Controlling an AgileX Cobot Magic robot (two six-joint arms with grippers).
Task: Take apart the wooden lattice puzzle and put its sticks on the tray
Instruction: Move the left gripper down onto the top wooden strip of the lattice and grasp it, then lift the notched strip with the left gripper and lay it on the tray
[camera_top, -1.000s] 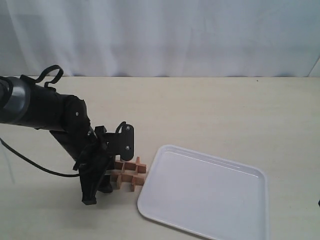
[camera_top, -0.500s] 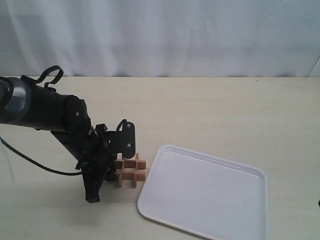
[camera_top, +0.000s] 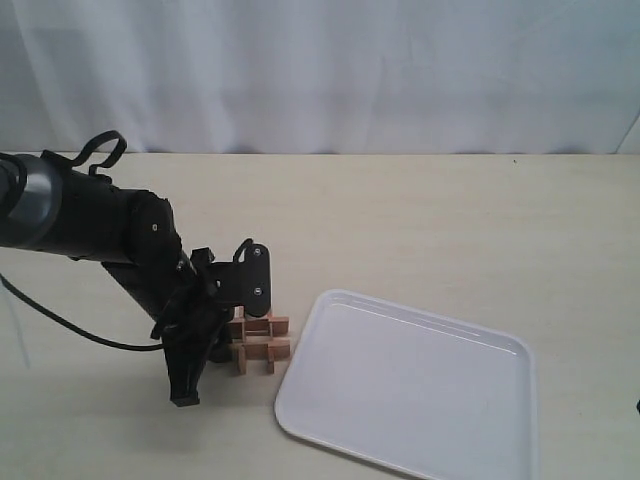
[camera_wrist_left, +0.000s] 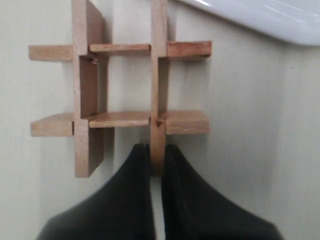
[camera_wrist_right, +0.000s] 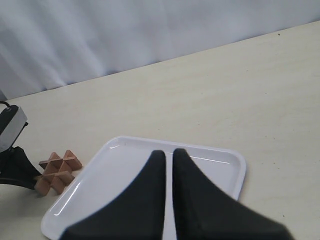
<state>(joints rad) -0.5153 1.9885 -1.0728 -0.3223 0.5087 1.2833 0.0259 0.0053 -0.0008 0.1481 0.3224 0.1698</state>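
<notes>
The wooden lattice puzzle (camera_top: 262, 340) lies on the table just left of the white tray (camera_top: 420, 390), its four sticks still interlocked in a hash shape. In the left wrist view my left gripper (camera_wrist_left: 157, 152) is shut on the near end of one stick (camera_wrist_left: 158, 90) of the lattice puzzle (camera_wrist_left: 120, 100). In the exterior view the left gripper (camera_top: 232, 335) sits at the puzzle's left side. My right gripper (camera_wrist_right: 168, 155) hangs shut to the right of the tray (camera_wrist_right: 220, 155) with nothing between its fingers; the puzzle (camera_wrist_right: 57, 170) shows off the tray's corner.
A white curtain (camera_top: 320, 70) closes off the back of the table. A black cable (camera_top: 70, 325) trails from the left arm across the table's left side. The tray's rim (camera_wrist_left: 260, 20) lies close beyond the puzzle.
The puzzle has turned and shifted slightly left and up on the table with my left gripper; its sticks now sit squarer to the view. The right arm has not moved.
</notes>
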